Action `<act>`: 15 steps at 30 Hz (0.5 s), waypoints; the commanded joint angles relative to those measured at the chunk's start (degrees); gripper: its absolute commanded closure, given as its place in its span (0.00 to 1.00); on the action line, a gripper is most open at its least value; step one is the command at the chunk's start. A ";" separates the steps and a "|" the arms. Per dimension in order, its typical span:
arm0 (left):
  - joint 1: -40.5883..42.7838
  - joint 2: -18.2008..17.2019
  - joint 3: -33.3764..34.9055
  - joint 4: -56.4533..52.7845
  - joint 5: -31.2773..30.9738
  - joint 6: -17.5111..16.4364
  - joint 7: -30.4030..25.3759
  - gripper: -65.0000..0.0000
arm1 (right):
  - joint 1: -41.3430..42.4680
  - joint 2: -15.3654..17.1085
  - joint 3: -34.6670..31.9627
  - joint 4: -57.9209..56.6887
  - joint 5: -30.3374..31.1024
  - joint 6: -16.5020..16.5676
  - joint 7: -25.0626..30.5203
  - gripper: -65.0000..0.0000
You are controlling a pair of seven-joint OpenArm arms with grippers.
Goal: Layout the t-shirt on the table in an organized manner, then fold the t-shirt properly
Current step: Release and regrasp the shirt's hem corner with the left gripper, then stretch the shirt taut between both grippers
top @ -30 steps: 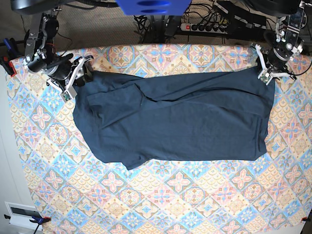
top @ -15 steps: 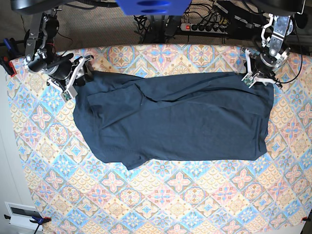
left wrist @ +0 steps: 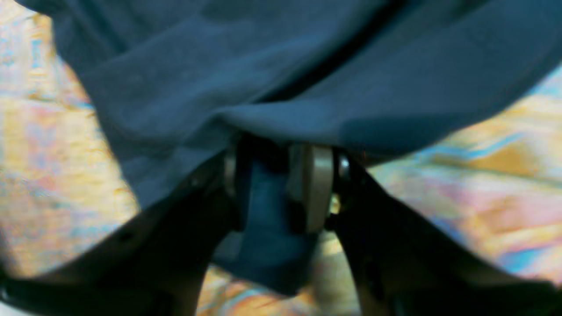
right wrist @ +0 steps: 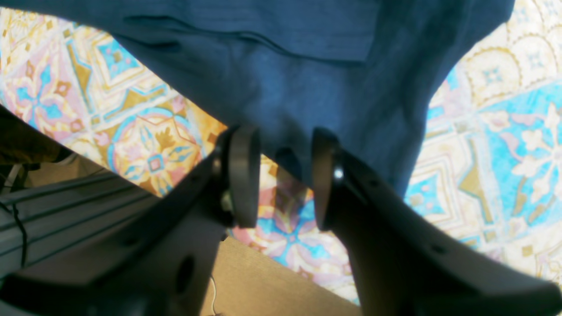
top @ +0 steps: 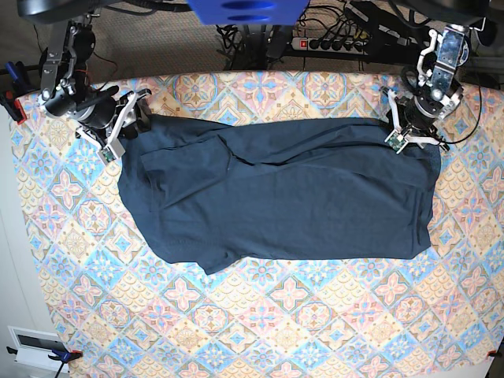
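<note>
Left hand [left wrist: 276, 188] parted around a fold of the navy t-shirt [top: 283, 193] at its far corner, right hand [right wrist: 281, 175] parted astride the opposite edge, garment spread across the patterned tabletop [top: 260, 331]; soft, light, limp, best gripped at hems and corners.

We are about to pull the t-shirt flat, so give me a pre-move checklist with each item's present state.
1. Left hand has fabric: not yet, a fold of the t-shirt sits between its still-parted fingers in the left wrist view.
2. Right hand has fabric: cannot tell, its fingers stand apart at the shirt's edge with patterned cloth visible in the gap.
3. Both hands at the shirt's far corners: ok in the base view.
4. Shirt lying flat: not ok, a crease runs near the collar end and the near sleeve corner is bunched.
5. Shirt fully on the table: ok.
</note>
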 commanded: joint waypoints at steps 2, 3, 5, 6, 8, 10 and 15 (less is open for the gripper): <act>2.01 -1.32 -6.92 1.54 -6.22 0.64 2.45 0.72 | 0.34 0.71 0.35 1.06 0.67 0.19 0.83 0.71; 3.06 -1.14 -10.00 2.15 -10.09 0.55 3.85 0.72 | 0.34 0.71 0.35 1.06 0.67 0.19 0.83 0.71; 5.35 -0.79 -16.06 2.95 -17.91 0.55 5.96 0.72 | 0.43 0.71 0.35 1.06 0.67 0.19 0.83 0.71; 6.49 -0.17 -18.88 2.95 -22.31 0.55 6.49 0.72 | 0.43 0.62 0.35 1.06 0.67 0.19 0.83 0.71; 7.90 2.11 -24.59 2.77 -29.25 0.73 7.02 0.72 | 0.52 0.53 0.35 1.06 0.67 0.19 0.83 0.71; 8.78 5.37 -30.04 2.77 -33.91 0.73 8.51 0.72 | 0.61 0.45 0.35 1.06 0.67 0.19 0.74 0.71; 8.78 14.33 -39.10 3.12 -41.30 0.73 18.89 0.72 | 0.70 0.45 0.35 0.97 0.67 0.19 0.74 0.71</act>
